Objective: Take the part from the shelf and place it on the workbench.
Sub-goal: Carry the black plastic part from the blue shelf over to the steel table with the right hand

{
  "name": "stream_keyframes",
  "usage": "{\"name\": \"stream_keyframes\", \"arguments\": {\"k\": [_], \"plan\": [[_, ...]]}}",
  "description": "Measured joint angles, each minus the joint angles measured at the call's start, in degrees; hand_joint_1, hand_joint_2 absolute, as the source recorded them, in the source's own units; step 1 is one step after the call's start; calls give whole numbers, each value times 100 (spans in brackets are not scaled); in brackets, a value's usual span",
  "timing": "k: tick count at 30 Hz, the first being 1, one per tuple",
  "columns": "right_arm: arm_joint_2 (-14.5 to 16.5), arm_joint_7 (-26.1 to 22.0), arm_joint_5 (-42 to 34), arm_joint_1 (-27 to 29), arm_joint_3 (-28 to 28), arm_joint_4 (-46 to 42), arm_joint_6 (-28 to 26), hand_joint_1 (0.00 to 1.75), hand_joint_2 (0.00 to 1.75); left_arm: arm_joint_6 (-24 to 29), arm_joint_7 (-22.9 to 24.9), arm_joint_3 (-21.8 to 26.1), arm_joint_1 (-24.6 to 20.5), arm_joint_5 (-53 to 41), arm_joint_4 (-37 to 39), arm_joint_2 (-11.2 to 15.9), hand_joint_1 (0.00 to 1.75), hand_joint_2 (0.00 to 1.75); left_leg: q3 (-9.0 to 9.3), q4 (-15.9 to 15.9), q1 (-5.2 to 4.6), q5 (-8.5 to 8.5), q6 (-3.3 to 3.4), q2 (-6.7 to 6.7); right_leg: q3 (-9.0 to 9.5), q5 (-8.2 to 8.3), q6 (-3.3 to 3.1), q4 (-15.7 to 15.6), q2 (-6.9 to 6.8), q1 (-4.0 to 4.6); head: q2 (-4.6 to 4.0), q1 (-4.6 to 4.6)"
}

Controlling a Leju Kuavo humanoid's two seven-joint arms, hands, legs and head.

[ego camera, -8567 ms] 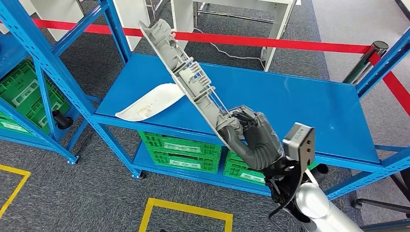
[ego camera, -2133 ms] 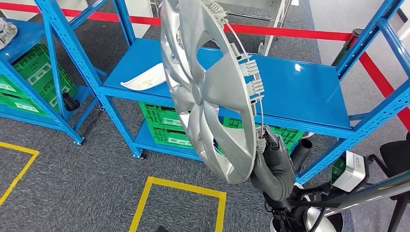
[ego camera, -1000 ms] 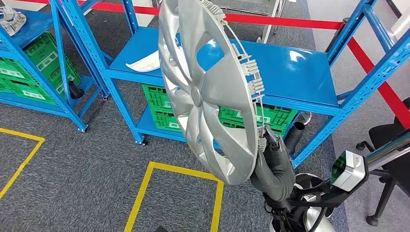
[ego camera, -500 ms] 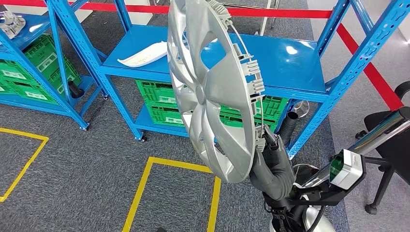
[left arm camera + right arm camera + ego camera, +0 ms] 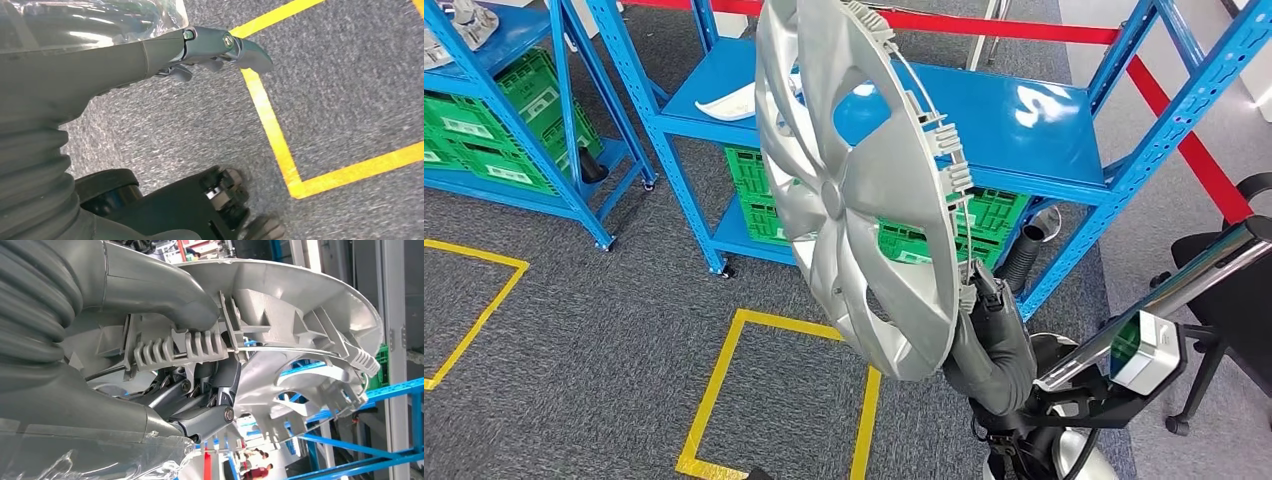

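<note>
The part is a large silver wheel cover (image 5: 844,190), held up on edge in front of me in the head view, its spoked face turned to the left. My right hand (image 5: 986,330) grips its lower rim from below. In the right wrist view the thumb and fingers (image 5: 200,390) clamp the ribbed clips on the back of the wheel cover (image 5: 300,315). My left hand (image 5: 200,50) hangs over the grey carpet with nothing in it, its thumb stretched out. The blue shelf (image 5: 1044,130) stands behind the cover.
A white curved part (image 5: 729,100) lies on the shelf's left end, green crates (image 5: 764,190) below it. A second blue shelf (image 5: 514,50) stands at far left. Yellow floor lines (image 5: 724,390) mark the carpet. Red barrier tape (image 5: 984,25) and a black office chair (image 5: 1244,260) are near.
The whole picture has shifted: the camera has backed off and turned, so the shelves sit differently. The cover, edge-on over the shelf earlier, now faces left, still in my right hand.
</note>
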Motion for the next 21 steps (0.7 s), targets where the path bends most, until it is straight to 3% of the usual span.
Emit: {"name": "stream_keyframes", "arguments": {"k": [1, 2, 4, 6, 7, 10, 12, 15, 16, 17, 18, 21], "plan": [[0, 4, 0, 3, 1, 0, 0, 175, 175, 0, 0, 0, 1, 3, -1, 0, 0, 175, -66, 33, -5, 24, 1, 3, 16, 5, 4, 131, 1, 0, 0, 1], [0, 7, 0, 4, 1, 0, 0, 175, 175, 0, 0, 0, 1, 7, -1, 0, 0, 175, -131, 71, -9, 45, -2, 4, 129, 107, 2, 57, 1, 1, 0, 1], [0, 9, 0, 0, -1, 0, 0, 175, 175, 0, 0, 0, 1, 14, -2, -1, 0, 175, -242, 153, -10, 72, -19, 3, 576, 373, -24, -591, 0, 3, 0, 2], [0, 10, 0, -4, -4, -2, -1, 175, 175, 1, 0, 0, -2, 24, -2, -2, 0, 175, -332, 219, -23, 106, -68, 3, 934, 452, -70, -1220, 8, 19, 0, 3], [-1, 10, 0, -4, -6, -3, -2, 175, 175, 2, 0, 0, -2, 30, -2, -3, 0, 175, -366, 234, -26, 134, -104, 3, 991, 431, -96, -1360, 16, 31, 0, 2], [-2, 12, 0, 1, -8, -3, -3, 175, 175, 3, 0, 0, 9, 43, -3, -2, 0, 175, -424, 234, -20, 203, -212, -5, 925, 505, -196, -1413, 27, 36, 0, 1], [-1, 13, 0, 1, -8, -2, -4, 175, 175, 6, 0, 0, 19, 51, -2, -1, 0, 175, -485, 387, -13, -3, -278, -19, 863, 594, -279, -1446, 11, 7, 0, -17], [0, 14, 0, 6, -8, -1, -5, 175, 175, 10, 0, 0, 26, 58, -2, 1, 0, 175, -731, 1336, 18, -703, -348, -25, 733, 705, -332, -1436, -13, 4, 0, -63], [0, 15, 0, 10, -8, -1, -6, 175, 175, 11, 0, 0, 28, 58, -2, 2, 0, 175, -791, 1650, 23, -849, -359, -25, 681, 737, -336, -1423, -20, 8, 0, -65], [0, 16, 0, 13, -7, -1, -7, 175, 175, 11, 0, 0, 31, 59, -2, 2, 0, 175, -773, 1785, 23, -871, -359, -25, 627, 767, -335, -1408, -24, 11, 0, -68], [0, 18, 0, 16, -7, 0, -7, 175, 175, 11, 0, 0, 34, 59, -2, 3, 0, 175, -654, 1709, 22, -785, -350, -25, 576, 794, -331, -1391, -23, 14, 0, -69], [0, 23, 0, 17, -7, 0, -7, 175, 175, 11, 0, 0, 31, 58, -2, 7, 0, 175, 106, 577, 3, -358, -262, -39, 478, 869, -291, -1359, -14, 23, 0, -68]]}}
